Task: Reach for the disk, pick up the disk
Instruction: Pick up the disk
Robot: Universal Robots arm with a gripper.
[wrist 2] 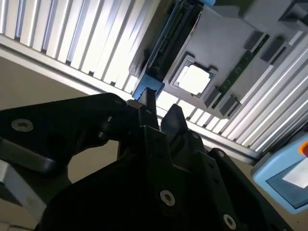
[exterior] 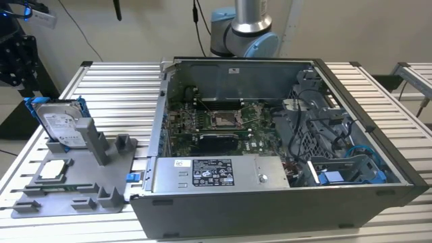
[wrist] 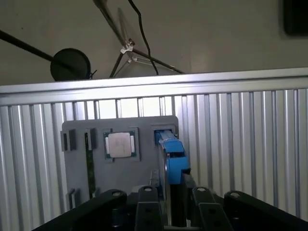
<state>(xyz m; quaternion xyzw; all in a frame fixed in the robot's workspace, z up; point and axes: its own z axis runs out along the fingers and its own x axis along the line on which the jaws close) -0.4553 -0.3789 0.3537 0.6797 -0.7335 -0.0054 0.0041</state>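
Observation:
The disk (exterior: 59, 124) stands upright on edge in a slot of the grey holder (exterior: 74, 190) at the exterior view's left, silver-grey with a white label and blue rails. In the first wrist view I see the disk (wrist: 172, 156) edge-on, its blue rail toward me, in line with the gap between my two black fingers (wrist: 147, 199). My gripper (wrist: 175, 192) is open and holds nothing. It is still apart from the disk. In the second wrist view my gripper (wrist 2: 161, 113) points at the blue end of the disk (wrist 2: 166, 48).
A small square silver chip (exterior: 54, 170) lies flat on the holder beside the disk. An open computer case (exterior: 284, 152) fills the table's middle and the exterior view's right. The ribbed metal table's edge (wrist: 154, 89) runs just beyond the holder.

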